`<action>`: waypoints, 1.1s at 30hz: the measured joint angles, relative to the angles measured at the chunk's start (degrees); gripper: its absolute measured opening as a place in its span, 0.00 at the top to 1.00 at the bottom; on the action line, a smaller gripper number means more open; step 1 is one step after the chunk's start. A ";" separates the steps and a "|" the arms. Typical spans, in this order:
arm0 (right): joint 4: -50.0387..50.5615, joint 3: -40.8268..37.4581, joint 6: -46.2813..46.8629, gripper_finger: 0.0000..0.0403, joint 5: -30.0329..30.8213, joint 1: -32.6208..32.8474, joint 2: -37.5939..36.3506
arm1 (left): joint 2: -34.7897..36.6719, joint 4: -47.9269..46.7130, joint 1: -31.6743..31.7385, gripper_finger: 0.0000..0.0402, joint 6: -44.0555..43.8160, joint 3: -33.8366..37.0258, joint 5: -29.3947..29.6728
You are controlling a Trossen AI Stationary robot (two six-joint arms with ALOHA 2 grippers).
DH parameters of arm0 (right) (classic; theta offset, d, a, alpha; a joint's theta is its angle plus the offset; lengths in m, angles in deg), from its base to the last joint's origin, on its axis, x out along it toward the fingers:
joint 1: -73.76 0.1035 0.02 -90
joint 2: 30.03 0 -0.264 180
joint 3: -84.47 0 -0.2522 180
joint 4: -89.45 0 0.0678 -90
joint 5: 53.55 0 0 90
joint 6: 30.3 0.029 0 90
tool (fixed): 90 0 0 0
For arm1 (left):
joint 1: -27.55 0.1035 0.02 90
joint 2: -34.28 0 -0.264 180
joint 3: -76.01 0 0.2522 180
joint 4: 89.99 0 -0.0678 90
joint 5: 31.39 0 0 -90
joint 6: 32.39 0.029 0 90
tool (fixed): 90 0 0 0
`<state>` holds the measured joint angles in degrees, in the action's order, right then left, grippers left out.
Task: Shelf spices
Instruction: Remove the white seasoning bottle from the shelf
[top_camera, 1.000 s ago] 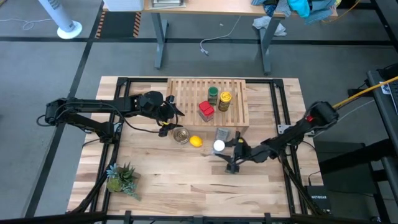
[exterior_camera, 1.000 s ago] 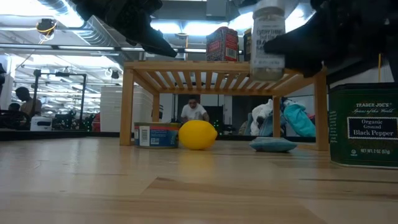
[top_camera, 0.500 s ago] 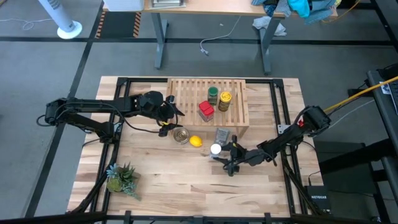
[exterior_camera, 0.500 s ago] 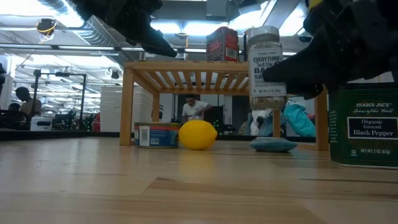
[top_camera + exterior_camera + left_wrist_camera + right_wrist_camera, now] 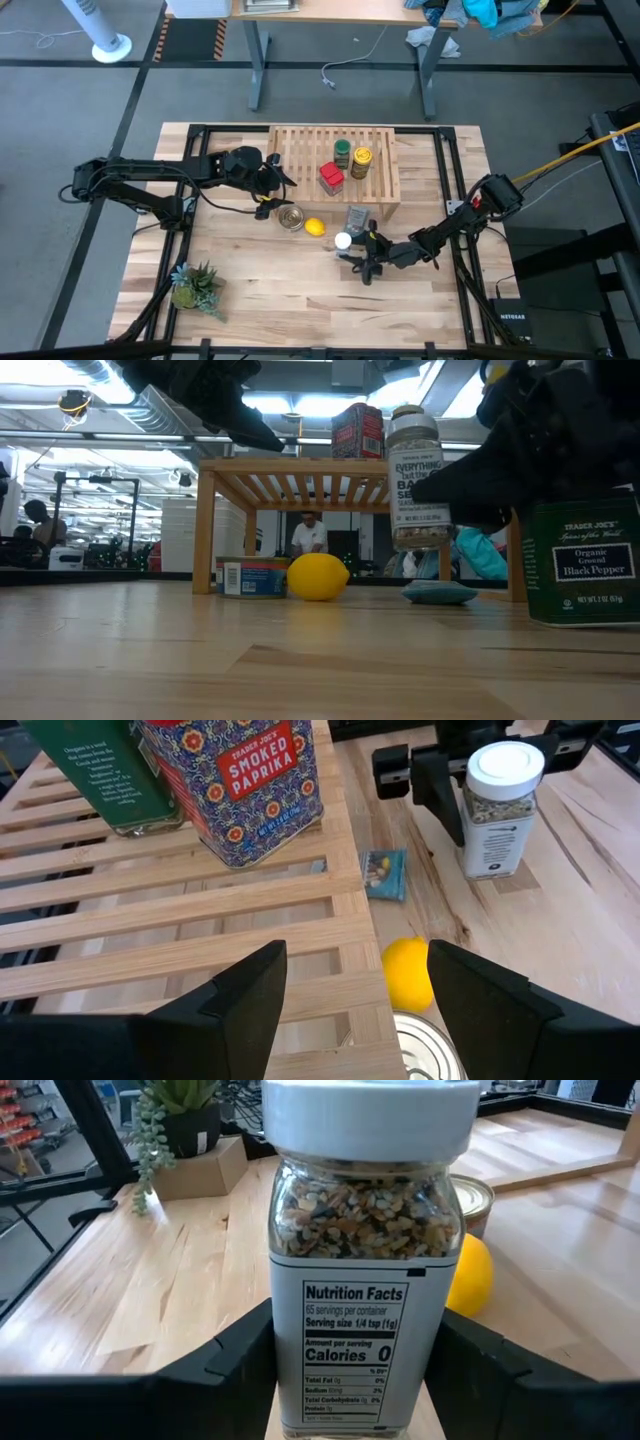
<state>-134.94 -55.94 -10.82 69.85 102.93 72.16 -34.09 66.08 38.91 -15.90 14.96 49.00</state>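
In front of the shelf, above the tabletop: white-lidded jar, upright, clasped by the right gripper; lift straight, keep level, clear the rack's edge, set beside the red tin; left gripper parted, empty, at the shelf's left end.

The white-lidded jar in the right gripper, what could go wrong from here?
1. The white-lidded jar hangs clear of the table in the right gripper; a loose hold could drop it.
2. The shelf edge is close, so the jar might clip it.
3. The pepper tin stands near and could be knocked.
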 joint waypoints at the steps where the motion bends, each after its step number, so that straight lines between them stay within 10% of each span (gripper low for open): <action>1: 0.01 0.00 0.06 0.47 -0.06 0.00 0.09 | 0.00 0.00 0.00 0.41 -0.02 0.00 0.01; 33: -0.86 -4.07 -10.80 0.49 3.09 0.02 -7.21 | 0.00 0.00 -0.01 0.41 0.00 0.00 0.01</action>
<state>-135.80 -60.01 -21.62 72.94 102.95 64.95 -34.09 66.08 38.89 -15.90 14.96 49.01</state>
